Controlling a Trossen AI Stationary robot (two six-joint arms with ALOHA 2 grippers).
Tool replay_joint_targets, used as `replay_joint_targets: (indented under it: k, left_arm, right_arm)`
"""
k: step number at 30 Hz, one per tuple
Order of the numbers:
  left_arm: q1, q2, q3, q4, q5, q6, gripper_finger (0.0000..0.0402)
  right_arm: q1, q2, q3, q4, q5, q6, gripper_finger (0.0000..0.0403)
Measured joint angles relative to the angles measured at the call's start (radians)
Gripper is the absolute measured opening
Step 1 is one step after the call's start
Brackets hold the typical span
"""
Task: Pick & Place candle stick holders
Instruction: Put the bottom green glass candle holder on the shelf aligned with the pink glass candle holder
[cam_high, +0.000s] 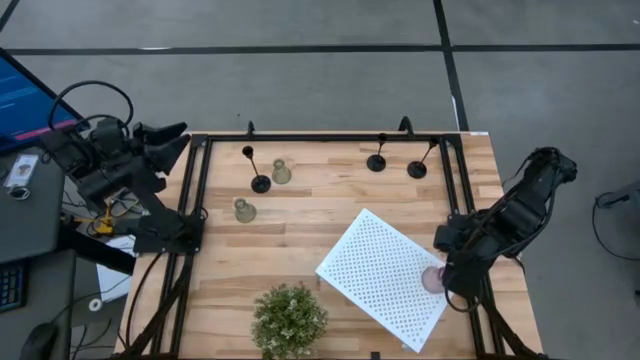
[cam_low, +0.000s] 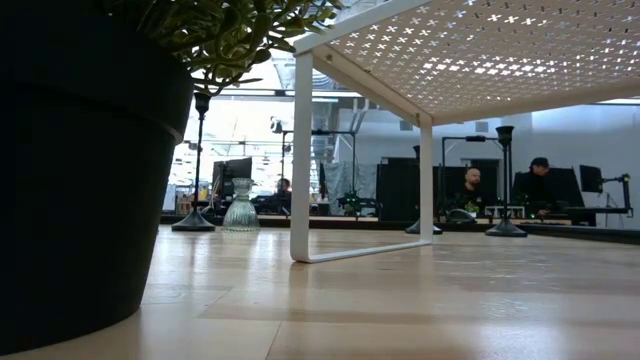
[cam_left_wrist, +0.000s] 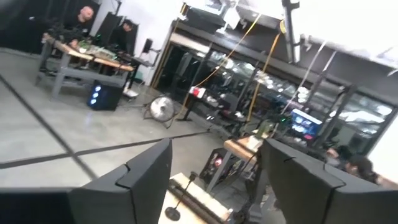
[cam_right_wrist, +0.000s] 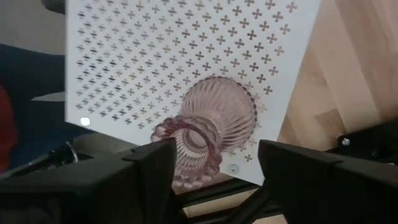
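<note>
A pinkish ribbed holder (cam_right_wrist: 214, 124) stands upright on the right edge of the white perforated board (cam_high: 385, 278); it also shows in the high view (cam_high: 432, 279). My right gripper (cam_right_wrist: 214, 171) is open above it, pointing down, with one finger on either side. Three black stemmed holders (cam_high: 259, 178) (cam_high: 377, 160) (cam_high: 418, 167) and two pale bulbous ones (cam_high: 281, 172) (cam_high: 244, 210) stand on the far half of the table. My left gripper (cam_high: 168, 138) is open and empty, held high over the table's far left corner. My right gripper's fingers stand on either side of the pink holder's flared rim (cam_right_wrist: 186, 146), coming from above. One finger (cam_right_wrist: 152, 165) is right at the rim; I cannot tell whether it touches. The holder rests on the board.
A bushy green potted plant (cam_high: 290, 318) stands at the near edge, left of the board. The board stands on thin white legs (cam_low: 301, 160) above the tabletop. A black frame (cam_high: 320, 137) runs round the table's edges. People sit at desks in the room beyond.
</note>
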Motion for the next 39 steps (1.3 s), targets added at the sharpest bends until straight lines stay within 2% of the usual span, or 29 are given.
replay_joint_targets:
  k: [5,9,11,18,26,33,35,39]
  left_arm:
    - [0.000,0.015,0.000,0.001,-0.065,0.000,0.0276]
    - [0.000,0.020,0.000,0.003,-0.146,0.001,0.0277]
    - [0.000,0.022,0.000,0.004,-0.147,0.005,0.0273]
    - [0.008,0.046,0.000,0.004,-0.148,0.007,0.0260]
    - [0.029,0.116,0.000,0.008,-0.140,-0.017,0.0257]
    - [0.023,0.233,0.046,0.017,-0.096,-0.111,0.0223]
    - [0.013,0.270,0.078,0.016,-0.023,-0.109,0.0211]
    - [0.029,0.329,0.126,0.003,0.400,-0.110,0.0184]
  right_arm:
    - [0.000,0.000,0.058,-0.008,0.028,0.000,0.0228]
    - [0.000,0.000,0.127,-0.051,0.031,0.000,0.0223]
    - [-0.001,0.000,0.178,-0.081,0.046,0.000,0.0221]
    - [0.000,-0.001,0.378,-0.140,0.227,-0.005,0.0212]
    - [-0.010,-0.001,0.493,-0.143,0.462,-0.182,0.0207]
    - [-0.115,-0.001,0.539,-0.143,0.496,-0.358,0.0207]
    - [-0.138,-0.002,0.548,-0.143,0.489,-0.402,0.0208]
    - [-0.174,-0.003,0.560,-0.143,0.470,-0.484,0.0209]
